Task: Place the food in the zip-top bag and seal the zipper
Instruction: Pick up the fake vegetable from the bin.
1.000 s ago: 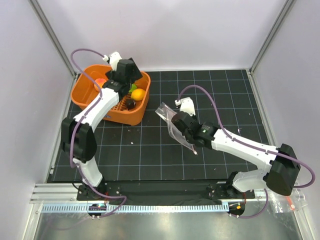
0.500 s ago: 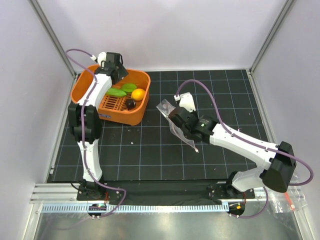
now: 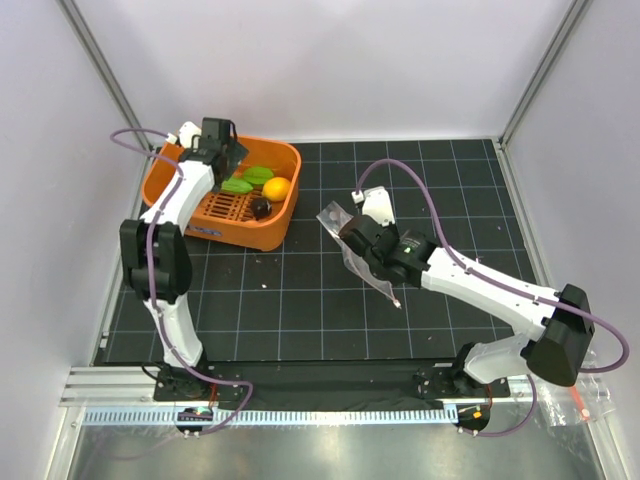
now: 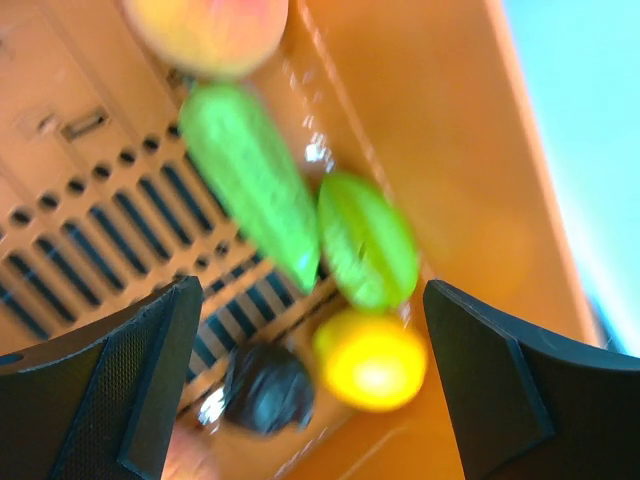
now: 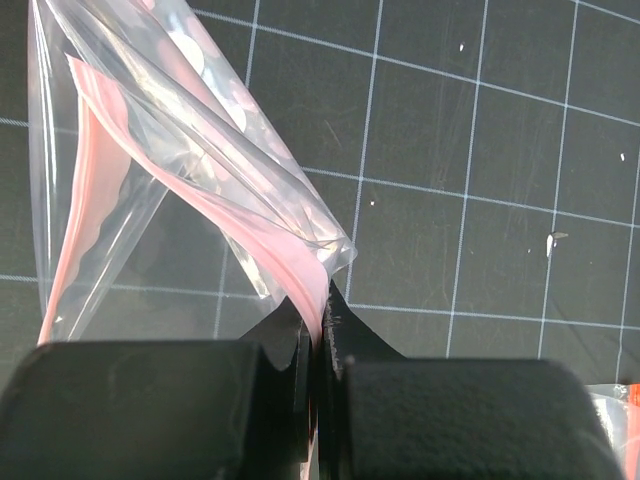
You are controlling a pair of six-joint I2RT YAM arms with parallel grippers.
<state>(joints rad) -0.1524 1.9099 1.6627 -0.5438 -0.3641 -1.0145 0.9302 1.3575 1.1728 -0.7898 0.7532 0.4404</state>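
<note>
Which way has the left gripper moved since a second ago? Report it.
Yes. The left gripper has shifted left across the orange basket, toward its left rim, uncovering green pieces.

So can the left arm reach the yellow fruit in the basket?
Probably yes. The left arm hangs over the orange basket, jaws wide open, and the yellow fruit lies uncovered right below.

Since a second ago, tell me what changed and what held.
The left gripper shifted a little left over the basket's middle, open and empty, uncovering the green pieces. The right gripper stays shut on the zipper of the zip-top bag; the food remains in the basket.
</note>
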